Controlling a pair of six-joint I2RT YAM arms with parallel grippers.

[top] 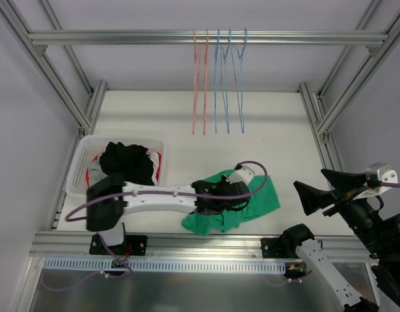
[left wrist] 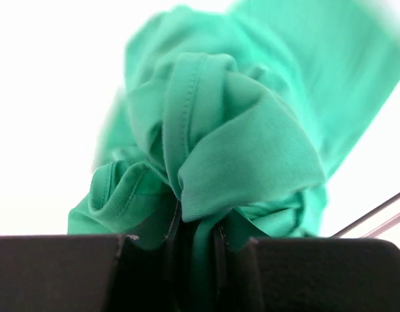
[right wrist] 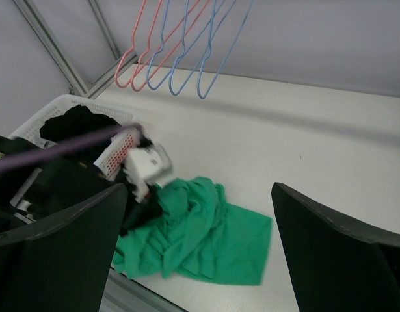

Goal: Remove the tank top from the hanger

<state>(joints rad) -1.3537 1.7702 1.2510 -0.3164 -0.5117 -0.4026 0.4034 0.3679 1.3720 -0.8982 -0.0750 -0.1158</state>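
At the left, a white basket (top: 78,170) holds dark clothes (top: 125,162). The left end effector (left wrist: 193,237) is clamped on a fold of the green tank top (top: 261,198), which lies bunched by the worktop's (top: 284,143) near edge. Bare hangers (top: 217,84) hang from the far rail (top: 121,37). Open worktop lies beyond and rightward. The right end effector (top: 326,188) hovers at the right, fingers apart.
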